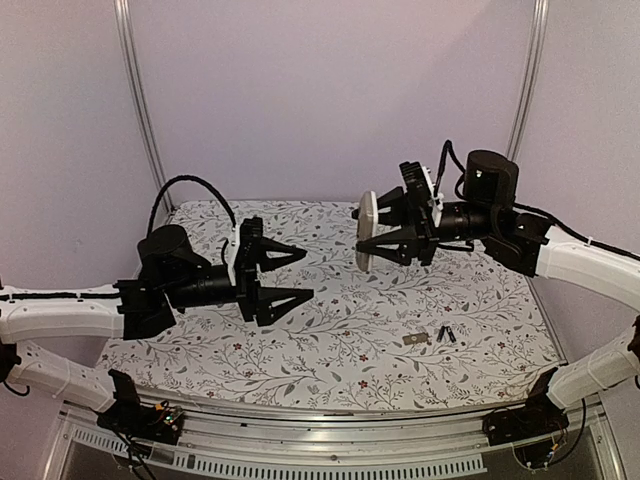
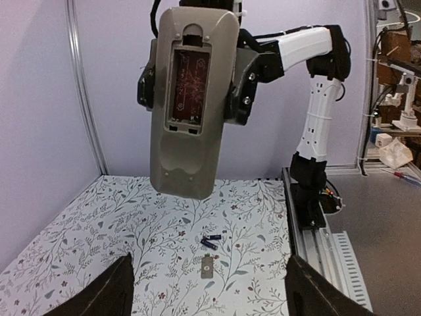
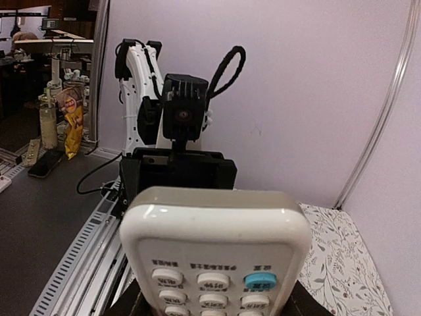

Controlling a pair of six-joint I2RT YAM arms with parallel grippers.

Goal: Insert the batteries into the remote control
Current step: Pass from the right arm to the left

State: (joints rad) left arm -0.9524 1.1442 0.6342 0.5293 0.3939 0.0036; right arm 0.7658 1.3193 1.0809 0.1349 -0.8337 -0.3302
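Observation:
My right gripper (image 1: 385, 235) is shut on the cream remote control (image 1: 367, 232), holding it upright in the air above the table's far middle. In the left wrist view the remote control (image 2: 191, 131) shows its back, with the battery compartment (image 2: 187, 82) uncovered and empty. The right wrist view shows the remote control's (image 3: 214, 250) button face, with the right gripper (image 3: 217, 308) around its lower part. Two small dark batteries (image 1: 446, 335) (image 2: 212, 240) lie on the cloth at the right. My left gripper (image 1: 295, 277) (image 2: 210, 299) hovers open and empty, facing the remote from a short distance.
A small grey battery cover (image 1: 415, 340) (image 2: 208, 268) lies flat beside the batteries. The floral cloth (image 1: 330, 330) covers the table. A metal rail (image 1: 330, 435) runs along the near edge, and pale walls enclose the back and sides.

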